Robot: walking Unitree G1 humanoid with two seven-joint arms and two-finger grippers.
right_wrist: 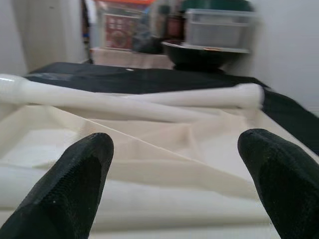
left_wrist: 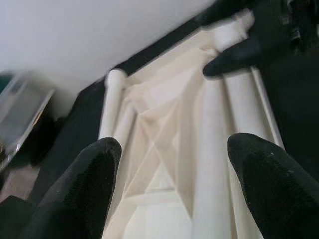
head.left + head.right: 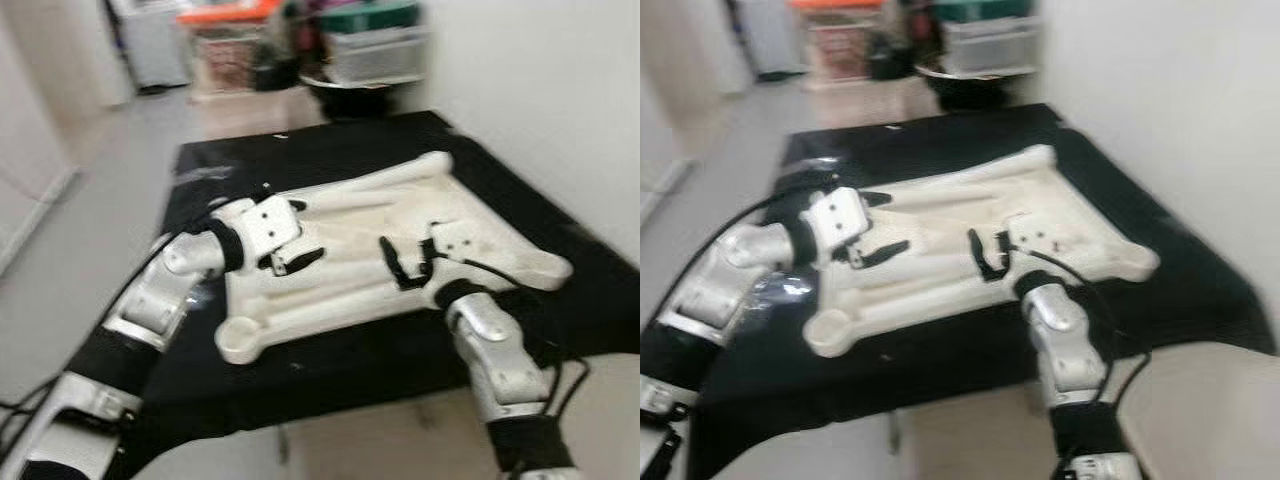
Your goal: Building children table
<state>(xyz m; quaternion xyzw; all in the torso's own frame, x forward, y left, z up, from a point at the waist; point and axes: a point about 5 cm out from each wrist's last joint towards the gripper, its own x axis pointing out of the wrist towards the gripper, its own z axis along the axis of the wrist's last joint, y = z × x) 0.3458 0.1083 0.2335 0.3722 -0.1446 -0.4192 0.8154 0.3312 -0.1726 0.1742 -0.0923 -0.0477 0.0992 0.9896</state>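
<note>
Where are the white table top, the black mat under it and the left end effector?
white table top [image 3: 340,285], left eye view, on a rib of its underside.
black mat [image 3: 300,150], left eye view, on its far bare part.
left end effector [image 3: 296,261], left eye view, between its fingertips.

Table top: lies upside down on a mat spread over the floor. Left end effector: over the top's left part. Right end effector: over its middle, right of the left one. Storage bins: far, beyond the mat. Wall: along the right.
</note>
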